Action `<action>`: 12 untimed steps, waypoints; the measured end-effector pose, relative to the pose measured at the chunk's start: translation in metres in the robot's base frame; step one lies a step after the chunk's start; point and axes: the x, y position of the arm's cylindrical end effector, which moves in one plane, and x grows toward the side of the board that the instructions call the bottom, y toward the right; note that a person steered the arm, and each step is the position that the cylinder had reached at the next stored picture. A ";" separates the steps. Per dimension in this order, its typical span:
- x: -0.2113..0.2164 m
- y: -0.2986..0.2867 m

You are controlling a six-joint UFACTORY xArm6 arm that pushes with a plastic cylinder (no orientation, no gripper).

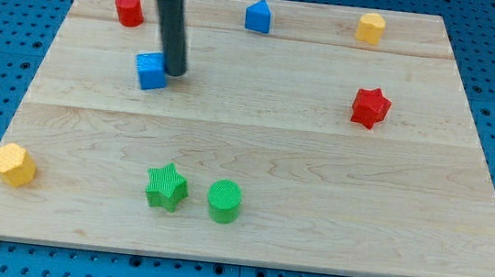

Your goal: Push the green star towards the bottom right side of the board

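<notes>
The green star (166, 187) lies near the view's bottom, left of centre, on the wooden board (318, 164). A green cylinder (224, 201) stands just to its right, a small gap apart. My tip (174, 72) is far above the star in the view, in the upper left part of the board, touching or almost touching the right side of a blue cube (151, 71). The dark rod rises from the tip to the view's top edge.
A red cylinder (129, 9) sits at the top left, a blue triangular block (258, 16) at top centre, a yellow block (371, 28) at top right. A red star (371, 107) is at the right. A yellow hexagonal block (13, 166) sits at the bottom left edge.
</notes>
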 end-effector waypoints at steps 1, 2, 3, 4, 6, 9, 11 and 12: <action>-0.003 -0.046; 0.004 -0.066; 0.063 -0.021; 0.071 0.056; 0.136 0.105; 0.207 0.066; 0.199 0.146; 0.198 0.210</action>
